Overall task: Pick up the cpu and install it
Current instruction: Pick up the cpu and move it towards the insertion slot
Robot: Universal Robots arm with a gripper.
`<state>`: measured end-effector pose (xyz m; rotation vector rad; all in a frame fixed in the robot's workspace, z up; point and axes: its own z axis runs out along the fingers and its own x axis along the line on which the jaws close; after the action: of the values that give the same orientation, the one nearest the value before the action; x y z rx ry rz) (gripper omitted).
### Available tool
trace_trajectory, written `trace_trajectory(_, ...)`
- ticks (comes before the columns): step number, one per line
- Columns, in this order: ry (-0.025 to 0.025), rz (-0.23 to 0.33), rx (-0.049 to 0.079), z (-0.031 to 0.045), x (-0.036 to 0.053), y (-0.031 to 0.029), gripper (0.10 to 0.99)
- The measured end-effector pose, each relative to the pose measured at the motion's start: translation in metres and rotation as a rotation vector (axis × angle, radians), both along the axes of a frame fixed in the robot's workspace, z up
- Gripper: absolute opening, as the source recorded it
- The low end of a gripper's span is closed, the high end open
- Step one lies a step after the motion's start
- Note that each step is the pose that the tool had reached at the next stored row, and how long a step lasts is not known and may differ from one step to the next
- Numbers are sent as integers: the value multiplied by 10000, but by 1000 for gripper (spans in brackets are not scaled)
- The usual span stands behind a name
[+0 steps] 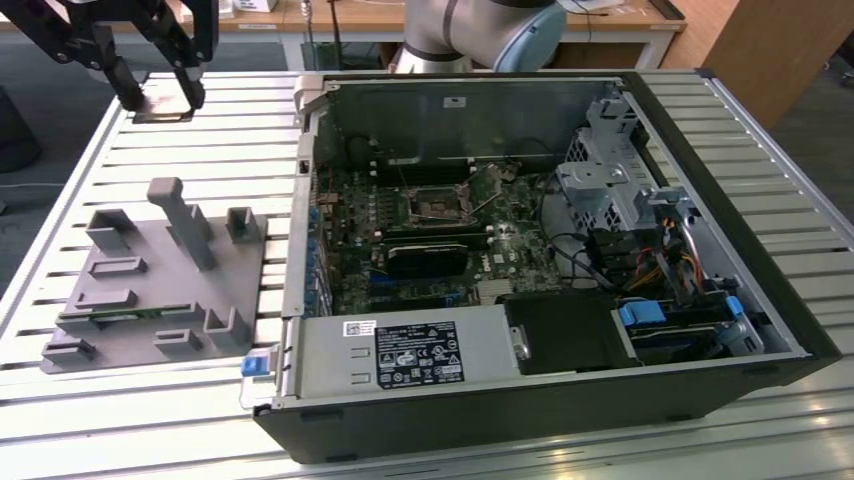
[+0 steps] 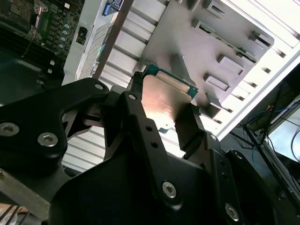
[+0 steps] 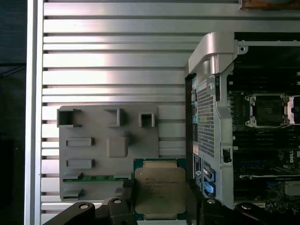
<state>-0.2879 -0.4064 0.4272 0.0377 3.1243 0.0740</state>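
The cpu (image 1: pixel 163 103) is a flat square chip with a silver top and a green rim. My gripper (image 1: pixel 160 92) is shut on it, one black finger on each of two opposite edges. In the exterior view it hangs above the slatted table at the far left corner, well away from the open computer case (image 1: pixel 747 200). Both wrist views show the cpu (image 3: pixel 159 190) (image 2: pixel 164 101) clamped in my gripper (image 3: pixel 161 199) (image 2: pixel 164 107), above the grey fixture (image 3: pixel 108 150). The black motherboard socket (image 1: pixel 434 203) (image 3: pixel 267 110) sits open inside the case.
The grey fixture (image 1: pixel 147 290) with posts and slots lies on the table on the exterior view's left, a green memory stick (image 3: pixel 93 177) in one slot. The arm's base (image 1: pixel 467 35) stands behind the case. Drive cages and cables (image 1: pixel 627 230) fill the case's right side.
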Motion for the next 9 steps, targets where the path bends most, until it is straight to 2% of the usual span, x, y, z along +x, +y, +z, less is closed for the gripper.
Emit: trace_trajectory(9,0,0,0,0,139,1,525)
